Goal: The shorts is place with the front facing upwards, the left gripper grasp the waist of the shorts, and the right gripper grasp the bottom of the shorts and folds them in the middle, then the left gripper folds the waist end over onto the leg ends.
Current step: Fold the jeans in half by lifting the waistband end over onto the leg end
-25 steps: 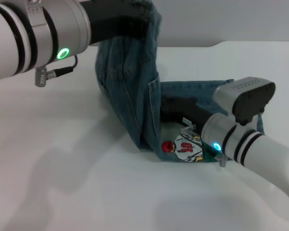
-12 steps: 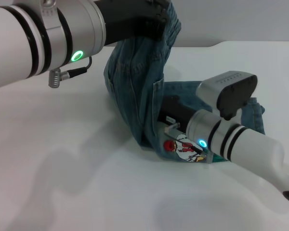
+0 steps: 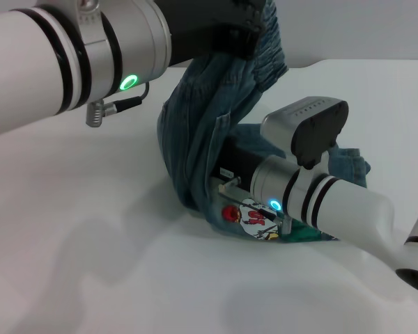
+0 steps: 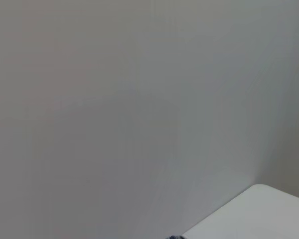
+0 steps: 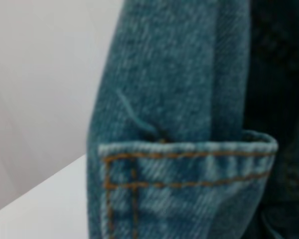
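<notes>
Left tool lifting the waist of the shorts above the desk while the right tool lies low against the denim.

The left tool is clamped on the waist of the shorts, held high so the shorts hang in a tall fold down to the white desk. Lower and rightward, the cartoon patch faces up beside the right tool, which is buried in the cloth; whether it grips anything cannot be told.
</notes>
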